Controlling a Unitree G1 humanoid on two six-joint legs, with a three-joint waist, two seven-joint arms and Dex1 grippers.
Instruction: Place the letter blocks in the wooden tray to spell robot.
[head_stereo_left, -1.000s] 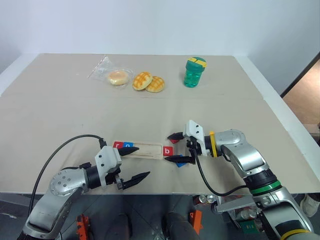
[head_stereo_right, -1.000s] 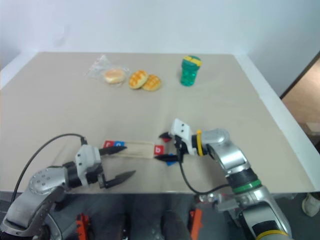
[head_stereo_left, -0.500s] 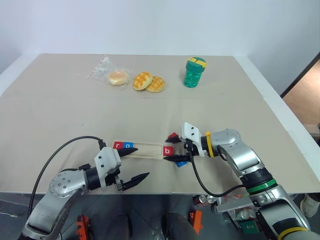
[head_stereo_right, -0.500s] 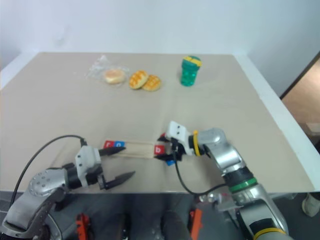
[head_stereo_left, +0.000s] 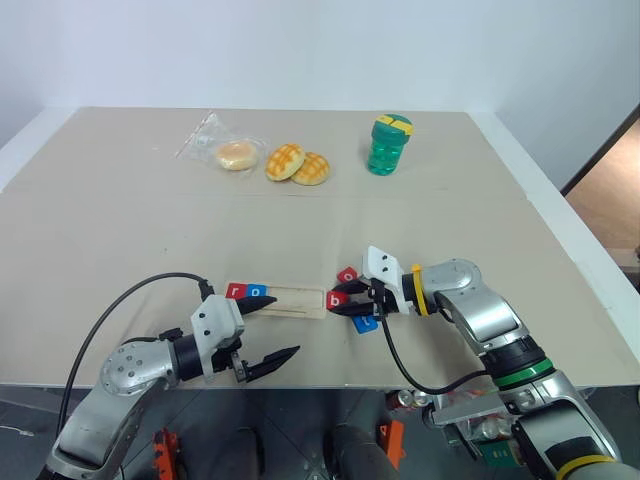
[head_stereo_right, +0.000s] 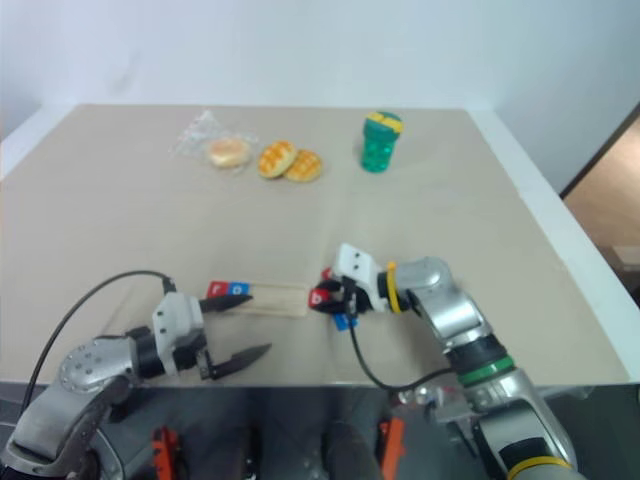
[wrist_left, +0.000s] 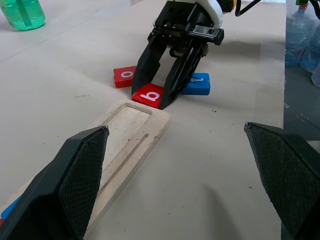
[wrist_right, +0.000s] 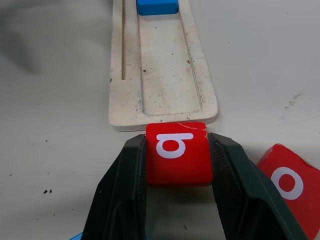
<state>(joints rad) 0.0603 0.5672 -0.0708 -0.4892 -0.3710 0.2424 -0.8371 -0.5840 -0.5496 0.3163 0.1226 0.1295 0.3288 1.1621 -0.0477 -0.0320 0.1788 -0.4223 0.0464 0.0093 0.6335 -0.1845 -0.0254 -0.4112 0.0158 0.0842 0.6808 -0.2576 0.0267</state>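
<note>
- The wooden tray (head_stereo_left: 282, 300) lies flat, long axis across the table, with a red and a blue tile at its left end.
- Right gripper (wrist_right: 177, 165) clamps the red b block (wrist_right: 176, 153) (touching the tray's right end).
- Left gripper (head_stereo_left: 270, 328) is spread wide at the tray's left end.

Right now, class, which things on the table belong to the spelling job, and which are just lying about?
Job: wooden tray; red b block in right claw; red o block; blue block; r and o blocks in tray.

Lying about: green bottle; pastries; bagged bun.
</note>
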